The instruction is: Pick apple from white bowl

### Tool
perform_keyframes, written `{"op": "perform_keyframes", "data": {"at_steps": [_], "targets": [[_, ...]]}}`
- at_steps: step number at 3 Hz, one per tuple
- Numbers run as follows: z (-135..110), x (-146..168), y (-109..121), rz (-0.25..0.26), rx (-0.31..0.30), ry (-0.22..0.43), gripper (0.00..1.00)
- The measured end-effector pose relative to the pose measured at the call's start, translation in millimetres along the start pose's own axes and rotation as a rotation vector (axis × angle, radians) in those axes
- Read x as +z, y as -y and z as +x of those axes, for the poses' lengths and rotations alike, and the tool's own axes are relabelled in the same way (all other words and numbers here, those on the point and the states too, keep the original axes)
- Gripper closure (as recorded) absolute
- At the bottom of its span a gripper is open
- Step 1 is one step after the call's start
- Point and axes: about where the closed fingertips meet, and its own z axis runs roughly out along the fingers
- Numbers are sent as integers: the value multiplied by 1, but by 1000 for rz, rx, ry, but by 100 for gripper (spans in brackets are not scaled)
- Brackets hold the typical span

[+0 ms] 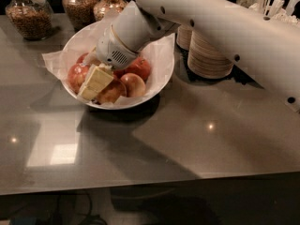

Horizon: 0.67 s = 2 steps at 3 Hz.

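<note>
The white bowl (161, 81), lined with crinkled white paper, stands at the back left of the table and holds several apples. A red apple mottled with yellow (134, 84) lies at the bowl's front right, a dark-red apple (139, 67) behind it, another red apple (76, 75) at the left, and a golden-brown apple (111, 93) at the front. My gripper (89, 93) reaches down into the bowl's front left, between the left red apple and the golden-brown one and against them. The white arm hides the bowl's back.
A stack of off-white paper bowls (206, 55) stands right of the white bowl. Glass jars (32, 14) of dry food line the back left edge. The arm (225, 27) spans the upper right. The grey table (187, 139) stretches toward me.
</note>
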Motion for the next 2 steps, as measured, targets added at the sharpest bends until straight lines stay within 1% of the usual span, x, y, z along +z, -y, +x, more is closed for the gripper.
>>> {"op": "perform_keyframes", "data": {"at_steps": [1,2], "targets": [[0,0,0,0,0,0,48],[0,0,0,0,0,0,72]]}}
